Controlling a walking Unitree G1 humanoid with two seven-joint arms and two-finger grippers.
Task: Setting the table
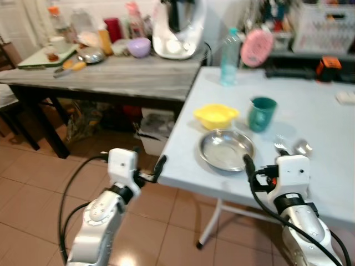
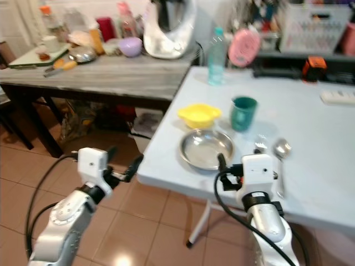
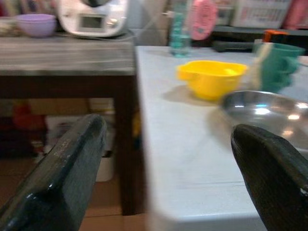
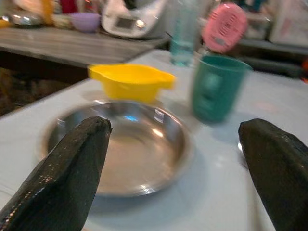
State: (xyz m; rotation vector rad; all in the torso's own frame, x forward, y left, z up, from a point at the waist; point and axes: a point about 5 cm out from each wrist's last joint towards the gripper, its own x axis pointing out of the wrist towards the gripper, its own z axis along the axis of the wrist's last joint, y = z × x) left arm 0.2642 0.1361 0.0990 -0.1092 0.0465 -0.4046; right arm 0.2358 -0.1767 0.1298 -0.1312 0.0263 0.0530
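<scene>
**Operator:** Report the arms.

**Inspector:** Your left pincer is raised off the near edge of the white worktop, fingers spread wide, holding nothing. Your right pincer sits low over the worktop, fingers wide apart and empty, pointing at the steel plate.

**Operator:** And the setting?

**Inspector:** You have a yellow bowl just behind the plate, a green cup beside it, a spoon right of the plate. A grey wooden worktop stands behind, crowded with kitchenware; terracotta tile floor below.
</scene>
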